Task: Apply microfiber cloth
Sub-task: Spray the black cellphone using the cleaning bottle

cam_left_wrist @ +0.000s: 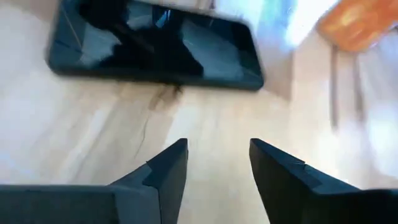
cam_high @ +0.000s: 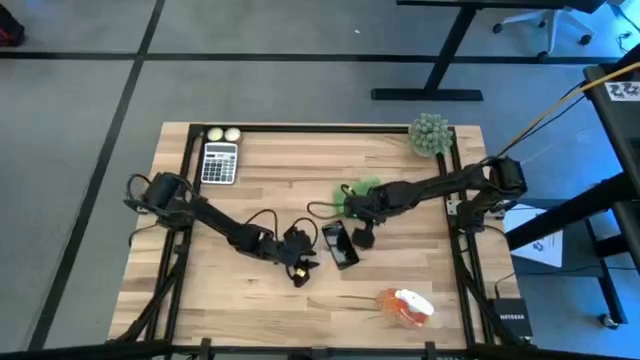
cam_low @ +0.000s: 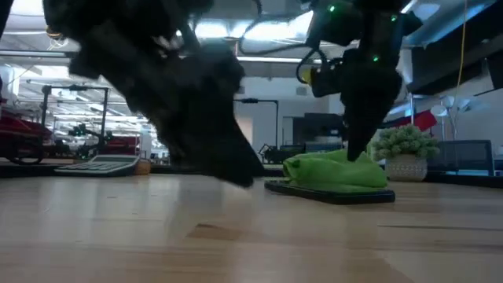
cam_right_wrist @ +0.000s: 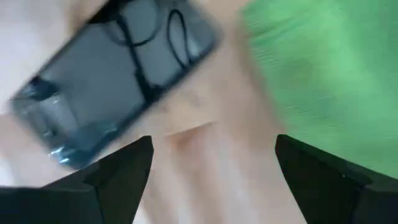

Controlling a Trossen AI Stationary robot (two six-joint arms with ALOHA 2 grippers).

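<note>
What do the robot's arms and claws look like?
Both arms are dark, nearly black, made of jointed segments with thin black cables looping alongside. The left claw and the right claw each end in two flat, wedge-shaped black fingers. Small green lights glow on the right arm in the low view.

My high camera looks straight down on the whole surface [cam_high: 250, 170]. The low one sits level with it, facing the room. Both wrist cameras hover close over the phone [cam_left_wrist: 155, 43], which all four share.
</note>
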